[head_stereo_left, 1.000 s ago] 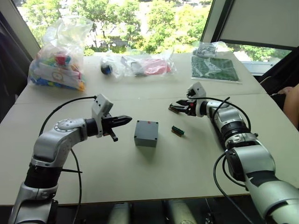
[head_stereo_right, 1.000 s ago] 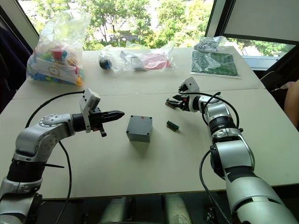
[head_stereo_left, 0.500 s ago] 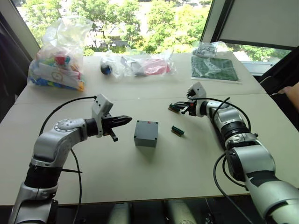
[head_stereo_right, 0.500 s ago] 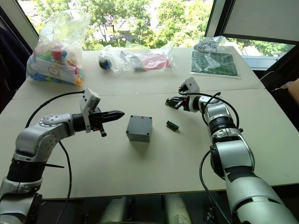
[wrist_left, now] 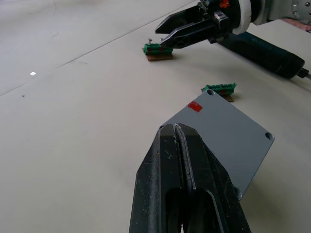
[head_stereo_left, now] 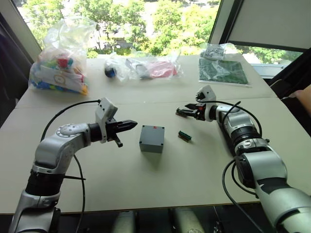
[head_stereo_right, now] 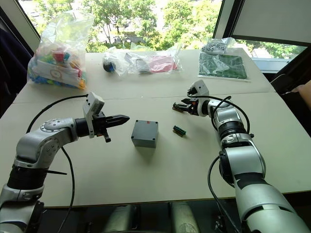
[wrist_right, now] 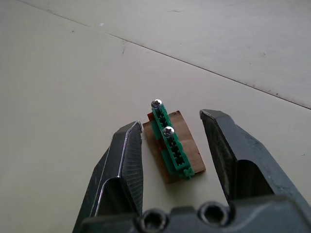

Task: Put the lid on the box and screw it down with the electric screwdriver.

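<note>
Two hands over a tabletop [head_stereo_left: 146,179]. Left hand [head_stereo_left: 132,124], clenched and empty, hovers just beside the box [head_stereo_left: 152,139], lid [wrist_left: 221,133] on. Right hand [wrist_right: 177,145], released, straddles a green block [wrist_right: 170,144].

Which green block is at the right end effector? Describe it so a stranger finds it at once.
On the pale table, start at the grey box in the middle and look toward the right end effector. Between its open fingers lies a green terminal block on a brown backing, two screws standing in it. The other green block lies nearer the box, apart from both end effectors.
</note>
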{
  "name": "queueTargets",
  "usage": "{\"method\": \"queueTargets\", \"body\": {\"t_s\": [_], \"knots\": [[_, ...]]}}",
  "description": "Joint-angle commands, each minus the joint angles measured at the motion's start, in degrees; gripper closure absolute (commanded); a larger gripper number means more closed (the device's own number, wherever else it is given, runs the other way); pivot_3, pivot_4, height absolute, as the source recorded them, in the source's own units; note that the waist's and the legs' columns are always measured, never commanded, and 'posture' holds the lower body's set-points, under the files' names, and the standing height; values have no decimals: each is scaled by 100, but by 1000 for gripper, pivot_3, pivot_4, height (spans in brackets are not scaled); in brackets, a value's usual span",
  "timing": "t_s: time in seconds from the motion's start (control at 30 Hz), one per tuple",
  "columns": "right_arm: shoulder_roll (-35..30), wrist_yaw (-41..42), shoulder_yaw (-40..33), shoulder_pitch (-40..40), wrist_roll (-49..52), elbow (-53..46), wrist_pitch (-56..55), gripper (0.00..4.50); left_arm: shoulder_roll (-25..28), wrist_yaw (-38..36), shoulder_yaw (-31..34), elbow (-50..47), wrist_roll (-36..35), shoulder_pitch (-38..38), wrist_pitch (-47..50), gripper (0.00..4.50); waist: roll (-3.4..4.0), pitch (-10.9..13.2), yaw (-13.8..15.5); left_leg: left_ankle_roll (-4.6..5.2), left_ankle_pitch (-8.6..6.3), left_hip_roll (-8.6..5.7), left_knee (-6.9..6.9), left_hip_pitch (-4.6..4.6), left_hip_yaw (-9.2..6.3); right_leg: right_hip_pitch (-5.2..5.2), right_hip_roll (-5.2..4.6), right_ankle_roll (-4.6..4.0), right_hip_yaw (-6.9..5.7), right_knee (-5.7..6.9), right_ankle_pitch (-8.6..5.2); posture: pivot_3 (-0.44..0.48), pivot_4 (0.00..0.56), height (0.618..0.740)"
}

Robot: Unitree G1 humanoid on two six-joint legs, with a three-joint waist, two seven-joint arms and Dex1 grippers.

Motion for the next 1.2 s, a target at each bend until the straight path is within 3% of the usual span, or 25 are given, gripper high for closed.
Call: {"method": "queueTargets", "body": {"t_s": [0.03,0.3,0.4,0.5,0.53,1.2], "knots": [[-88,33,-77,-31,62,-164,-44,2573,29,-28,70,-138,-26,-65,-75,4500,0,0,0,0,0,0,0,0,0,0,0,0,0,0,0,0,150,740],[-62,49,-19,5,2,-133,-65,2573,28,-8,90,-170,-37,-40,-65,4500,0,0,0,0,0,0,0,0,0,0,0,0,0,0,0,0,150,740],[-62,42,-21,6,-5,-121,-68,3192,27,1,98,-179,-43,-30,-60,4500,0,0,-1,0,0,0,0,0,0,0,0,0,0,0,0,0,150,740],[-62,25,-52,-3,9,-113,-51,4303,31,3,97,-177,-39,-21,-64,4500,0,0,0,0,0,0,0,0,0,0,0,0,0,0,0,0,150,740],[-68,15,-44,-1,-4,-115,-60,4406,31,1,96,-178,-40,-19,-64,4500,0,0,0,0,0,0,0,0,0,0,0,0,0,0,0,0,150,740],[-309,103,-320,101,353,-892,434,4406,27,-47,123,-137,-93,-51,-54,4500,0,0,-3,0,0,0,-1,1,0,0,1,0,0,0,0,0,150,740]]}}
